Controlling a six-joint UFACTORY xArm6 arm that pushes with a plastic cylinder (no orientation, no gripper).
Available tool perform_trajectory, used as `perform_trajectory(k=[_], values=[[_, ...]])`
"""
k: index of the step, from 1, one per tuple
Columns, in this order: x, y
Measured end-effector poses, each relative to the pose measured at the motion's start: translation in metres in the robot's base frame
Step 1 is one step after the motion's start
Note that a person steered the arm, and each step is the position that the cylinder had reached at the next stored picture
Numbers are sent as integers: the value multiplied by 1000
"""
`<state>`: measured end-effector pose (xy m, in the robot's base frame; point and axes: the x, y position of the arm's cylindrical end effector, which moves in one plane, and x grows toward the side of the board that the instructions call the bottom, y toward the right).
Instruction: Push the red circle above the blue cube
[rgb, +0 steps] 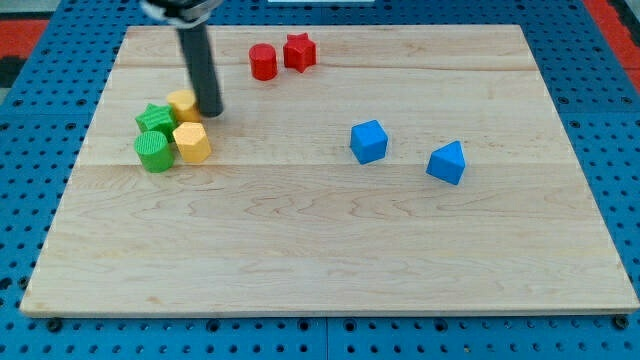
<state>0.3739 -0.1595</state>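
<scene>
The red circle (263, 61) stands near the view's top, left of centre, touching or nearly touching a red star (299, 51) on its right. The blue cube (368, 141) sits right of centre, well below and to the right of the red circle. My tip (210, 112) rests on the board at the left, right beside a yellow block (183, 104), left of and below the red circle. The dark rod rises from it to the view's top edge.
A green star (155, 120), a green cylinder (153, 151) and a yellow hexagon (191, 142) cluster at the left, just below my tip. A blue triangular block (447, 162) lies right of the blue cube. The wooden board (320, 280) lies on a blue pegboard.
</scene>
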Motion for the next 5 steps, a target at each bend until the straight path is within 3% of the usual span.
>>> perform_trajectory(k=[5], values=[[-48,25]])
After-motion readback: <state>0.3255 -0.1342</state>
